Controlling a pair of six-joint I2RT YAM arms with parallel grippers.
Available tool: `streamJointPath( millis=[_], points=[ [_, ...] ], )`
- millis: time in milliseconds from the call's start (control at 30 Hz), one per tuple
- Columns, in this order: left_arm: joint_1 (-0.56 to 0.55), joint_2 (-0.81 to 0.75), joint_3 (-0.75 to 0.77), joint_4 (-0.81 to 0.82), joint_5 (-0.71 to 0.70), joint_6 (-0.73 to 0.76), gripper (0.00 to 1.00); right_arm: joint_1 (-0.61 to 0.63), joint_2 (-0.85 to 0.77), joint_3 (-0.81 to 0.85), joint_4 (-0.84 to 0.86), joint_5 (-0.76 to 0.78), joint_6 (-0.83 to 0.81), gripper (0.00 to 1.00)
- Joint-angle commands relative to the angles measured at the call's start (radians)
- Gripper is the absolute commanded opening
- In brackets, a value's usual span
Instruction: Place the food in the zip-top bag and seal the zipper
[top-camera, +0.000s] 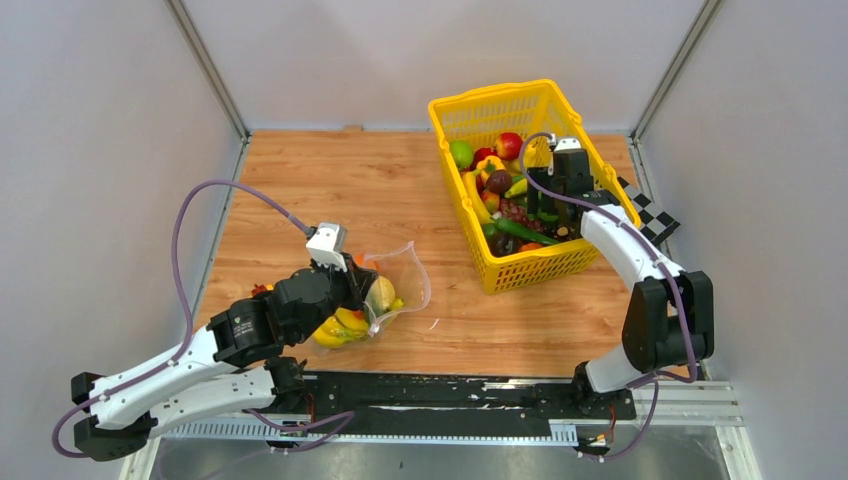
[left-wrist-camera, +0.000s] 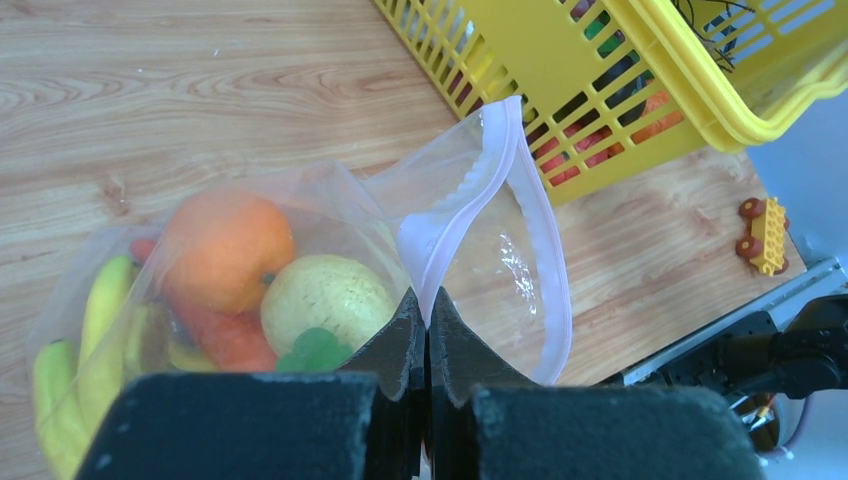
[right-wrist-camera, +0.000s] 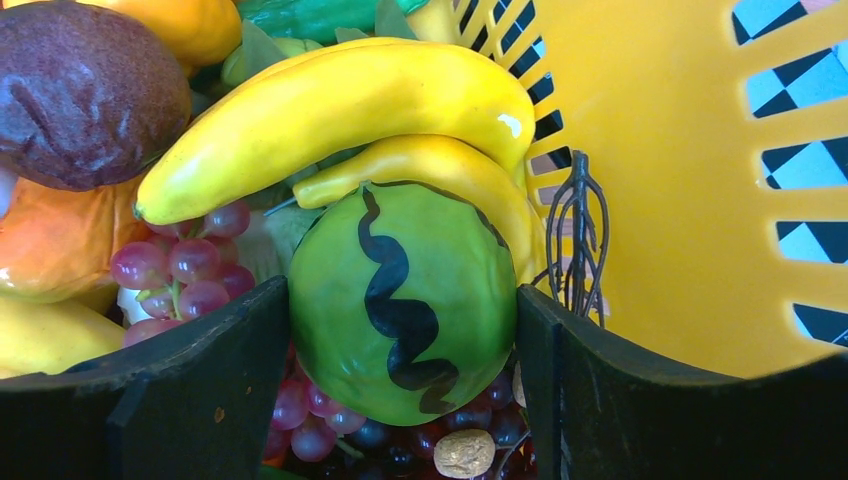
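The clear zip-top bag (top-camera: 398, 283) lies left of centre on the table with its mouth gaping. My left gripper (left-wrist-camera: 427, 310) is shut on the bag's rim, pinching the whitish zipper (left-wrist-camera: 545, 230). Inside the bag I see food: an orange (left-wrist-camera: 228, 245), a pale round melon and bananas (left-wrist-camera: 95, 320). My right gripper (right-wrist-camera: 403, 330) is down in the yellow basket (top-camera: 500, 110). Both of its fingers press the sides of a green striped melon (right-wrist-camera: 410, 290), which lies below a yellow banana (right-wrist-camera: 330, 100).
The basket holds several more toys, among them purple grapes (right-wrist-camera: 180, 270) and a red apple (top-camera: 508, 145). A checkerboard marker (top-camera: 650, 212) lies right of the basket. A small yellow and red brick (left-wrist-camera: 762, 232) sits near the table's front edge. Grey walls enclose the table.
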Motion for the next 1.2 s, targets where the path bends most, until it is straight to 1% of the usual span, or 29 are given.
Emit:
streamJointPath(
  millis=[0, 133, 233, 400, 733, 933, 1067, 1167],
  points=[
    [0.001, -0.004, -0.003, 0.048, 0.003, -0.009, 0.00, -0.003, -0.045, -0.007, 0.026, -0.073, 0.037, 0.59],
    [0.000, 0.009, -0.004, 0.059, 0.013, -0.007, 0.00, -0.005, -0.114, -0.030, 0.052, -0.247, 0.073, 0.56],
    [0.000, 0.015, -0.004, 0.061, 0.024, -0.004, 0.00, -0.004, -0.169, -0.070, 0.079, -0.319, 0.104, 0.56],
    [0.000, 0.009, -0.008, 0.049, 0.022, -0.004, 0.00, -0.006, -0.260, -0.129, 0.090, -0.359, 0.138, 0.55],
    [0.001, 0.026, -0.013, 0.071, 0.045, -0.007, 0.00, -0.006, -0.424, -0.204, 0.182, -0.523, 0.259, 0.52],
    [0.001, 0.011, -0.018, 0.077, 0.053, -0.017, 0.00, -0.007, -0.542, -0.227, 0.145, -0.508, 0.271, 0.51],
    [0.001, 0.007, -0.019, 0.102, 0.064, -0.019, 0.00, -0.006, -0.610, -0.260, 0.206, -0.618, 0.318, 0.49],
    [0.000, 0.017, -0.011, 0.100, 0.070, -0.015, 0.00, -0.006, -0.634, -0.275, 0.275, -0.744, 0.375, 0.49]
  ],
)
